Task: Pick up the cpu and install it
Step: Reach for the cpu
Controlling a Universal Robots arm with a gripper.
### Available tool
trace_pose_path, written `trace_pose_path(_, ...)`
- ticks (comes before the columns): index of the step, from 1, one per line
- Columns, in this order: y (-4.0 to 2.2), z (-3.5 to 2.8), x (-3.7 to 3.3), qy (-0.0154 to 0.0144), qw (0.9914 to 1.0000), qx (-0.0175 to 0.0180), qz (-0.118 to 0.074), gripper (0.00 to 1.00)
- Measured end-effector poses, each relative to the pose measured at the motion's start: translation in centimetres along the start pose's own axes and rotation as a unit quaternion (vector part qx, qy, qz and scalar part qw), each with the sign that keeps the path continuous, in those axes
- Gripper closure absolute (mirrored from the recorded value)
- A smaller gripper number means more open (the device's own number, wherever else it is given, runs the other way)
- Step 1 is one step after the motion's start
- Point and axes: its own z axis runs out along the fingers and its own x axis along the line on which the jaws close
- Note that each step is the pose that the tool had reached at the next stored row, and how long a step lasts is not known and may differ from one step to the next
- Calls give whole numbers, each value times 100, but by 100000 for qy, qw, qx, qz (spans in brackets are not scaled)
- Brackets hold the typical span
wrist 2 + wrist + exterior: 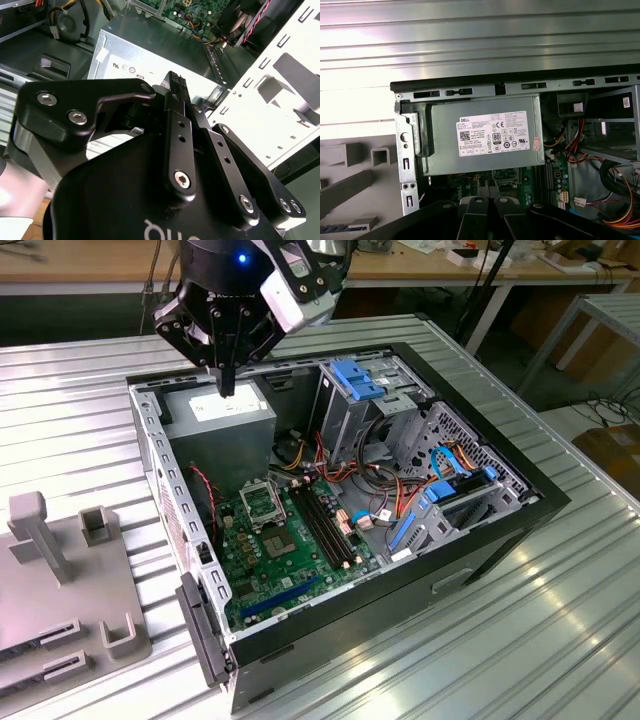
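Note:
My gripper (pixel 228 383) hangs above the open computer case (pixel 520 505), over the grey power-supply box (pixel 215 425) at the case's far corner on the exterior view's left. Its two black fingers point straight down and are pressed together. I see nothing between them. In the second wrist view the fingertips (pixel 175 82) sit just over the box's labelled top (pixel 150 50). The cpu is out of view. The square metal-framed socket (pixel 262 502) with a dark centre lies on the green motherboard (pixel 290 565), below and nearer than the gripper.
Blue drive brackets (pixel 360 380) and bundled cables (pixel 395 490) fill the case's right half in the exterior view. A grey fixture (pixel 60 570) with upright posts stands on the ribbed metal table (pixel 560 640) at the exterior view's left. The case's metal side wall (pixel 160 480) rises beside the power supply.

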Motion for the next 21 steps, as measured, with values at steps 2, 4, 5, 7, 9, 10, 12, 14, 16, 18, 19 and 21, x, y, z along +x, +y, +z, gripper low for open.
trace_pose_path(2,-1,0,12,-1,100000,-9,2,89)
trace_pose_path(4,-2,0,20,1,100000,-12,2,89)
trace_pose_path(5,-2,0,24,0,100000,-18,4,89)
trace_pose_path(7,-2,0,31,0,100000,-17,3,89)
trace_pose_path(9,-3,0,38,2,100000,-24,0,89)
trace_pose_path(10,-3,1,42,2,100000,-31,1,89)
trace_pose_path(12,-4,1,51,2,100000,-41,3,89)
trace_pose_path(14,-4,1,59,5,100000,-52,5,89)
trace_pose_path(16,-5,2,66,4,100000,-61,3,89)
trace_pose_path(18,-6,2,73,8,100000,-64,2,89)
trace_pose_path(19,-6,2,76,9,100000,-66,6,89)
trace_pose_path(21,-6,2,82,10,100000,-74,4,89)
